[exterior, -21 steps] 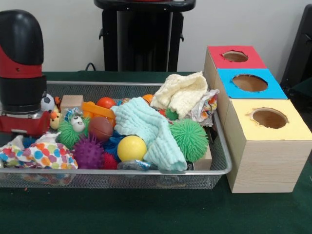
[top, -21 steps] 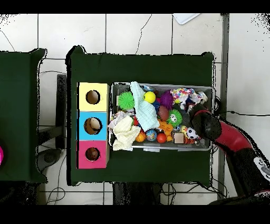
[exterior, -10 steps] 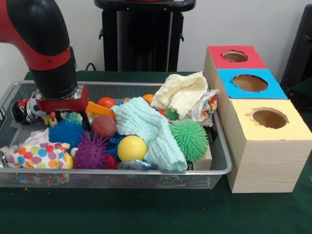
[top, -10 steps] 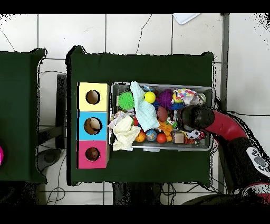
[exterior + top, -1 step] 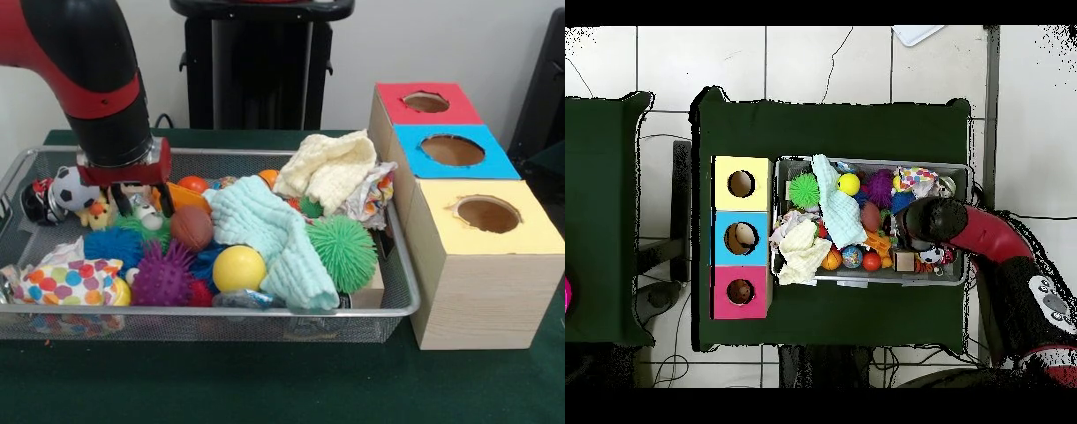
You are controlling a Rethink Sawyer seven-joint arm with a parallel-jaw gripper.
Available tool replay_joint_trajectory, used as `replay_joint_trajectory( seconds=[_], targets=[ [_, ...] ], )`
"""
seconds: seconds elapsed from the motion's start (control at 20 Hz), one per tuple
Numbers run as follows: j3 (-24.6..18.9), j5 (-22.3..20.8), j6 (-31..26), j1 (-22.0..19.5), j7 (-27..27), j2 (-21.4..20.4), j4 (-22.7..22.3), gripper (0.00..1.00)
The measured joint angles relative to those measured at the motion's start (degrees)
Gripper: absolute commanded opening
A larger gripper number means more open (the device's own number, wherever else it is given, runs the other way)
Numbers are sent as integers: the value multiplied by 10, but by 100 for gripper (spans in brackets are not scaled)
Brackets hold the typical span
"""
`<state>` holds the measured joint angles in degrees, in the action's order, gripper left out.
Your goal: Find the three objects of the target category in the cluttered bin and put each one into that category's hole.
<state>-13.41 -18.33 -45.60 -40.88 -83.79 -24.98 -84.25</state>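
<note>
A wire mesh bin (image 5: 265, 311) (image 5: 957, 168) holds a jumble of toys and cloths. My gripper (image 5: 140, 203) hangs over its left part, open, its black fingers (image 5: 166, 201) straddling the white eyes of a green spiky ball. A brown ball (image 5: 191, 228) sits just right of it, with a yellow ball (image 5: 238, 268), a purple spiky ball (image 5: 161, 276) and a blue spiky ball (image 5: 113, 245) nearer the front. In the overhead view the arm (image 5: 937, 222) covers the gripper. The sorting box has red (image 5: 426, 102), blue (image 5: 452, 149) and yellow (image 5: 487, 214) holes.
A mint cloth (image 5: 265, 231) and a cream cloth (image 5: 328, 168) drape over the bin's middle and right. A green spiky ball (image 5: 342, 253), a polka-dot cloth (image 5: 71, 283) and a soccer-ball toy (image 5: 69, 187) lie there too. A black stand (image 5: 260, 62) rises behind.
The arm has swung from the bin's far left end toward its middle and risen slightly. The soccer-ball toy and the blue spiky ball it covered now show.
</note>
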Motion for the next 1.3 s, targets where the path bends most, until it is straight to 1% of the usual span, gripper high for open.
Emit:
replay_joint_trajectory(
  seconds=[0.2, 0.25, 0.8, 0.85, 1.3],
  targets=[
    [10, -16, -1, 9, 0, 0, 1, 100],
    [13, -29, -1, 13, 0, 1, 4, 100],
    [15, -83, -1, 14, 0, 2, 15, 100],
    [15, -94, -1, 14, 0, 3, 19, 100],
    [10, -122, -17, 11, 0, 4, 44, 100]
  ],
)
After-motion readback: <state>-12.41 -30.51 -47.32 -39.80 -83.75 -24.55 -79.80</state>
